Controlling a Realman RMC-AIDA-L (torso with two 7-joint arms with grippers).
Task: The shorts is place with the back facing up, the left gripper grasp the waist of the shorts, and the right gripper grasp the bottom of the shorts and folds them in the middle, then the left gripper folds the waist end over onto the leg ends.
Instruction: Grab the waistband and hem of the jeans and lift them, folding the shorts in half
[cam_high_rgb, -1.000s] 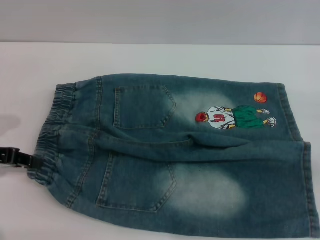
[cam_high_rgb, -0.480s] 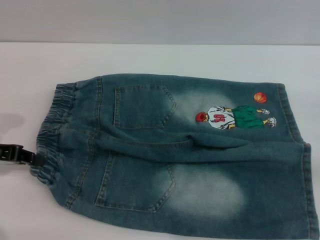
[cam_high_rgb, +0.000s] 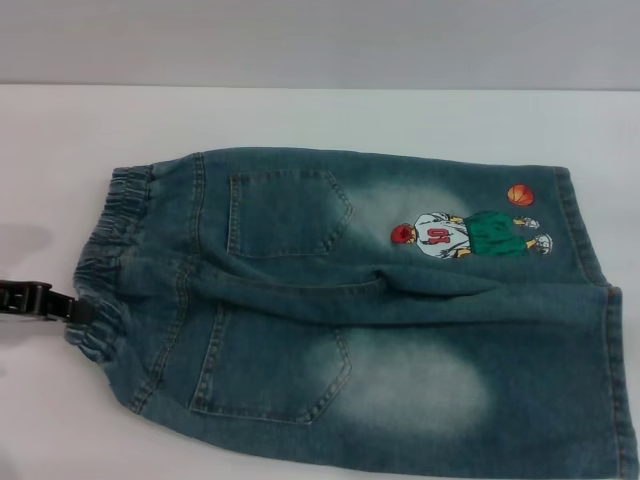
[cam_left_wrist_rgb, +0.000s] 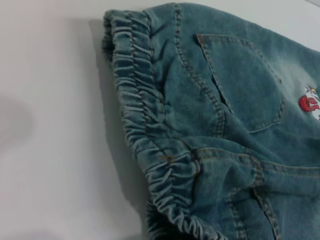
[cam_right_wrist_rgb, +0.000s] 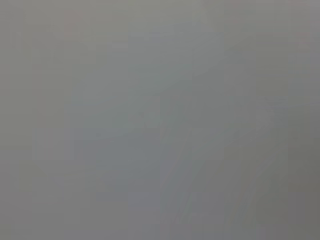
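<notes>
From the head view, the shorts lie flat, back side up, on the white desk, their long axis running side to side: the waist at the left, the leg ends at the right, with two pockets and the stitched basketball player showing. The left hand reaches in low from the left edge, its tip touching the waist's nearer corner; it has closed on the cloth. From the left wrist view, the ruffled waist lies close by on the desk. The right wrist view shows only plain grey.
</notes>
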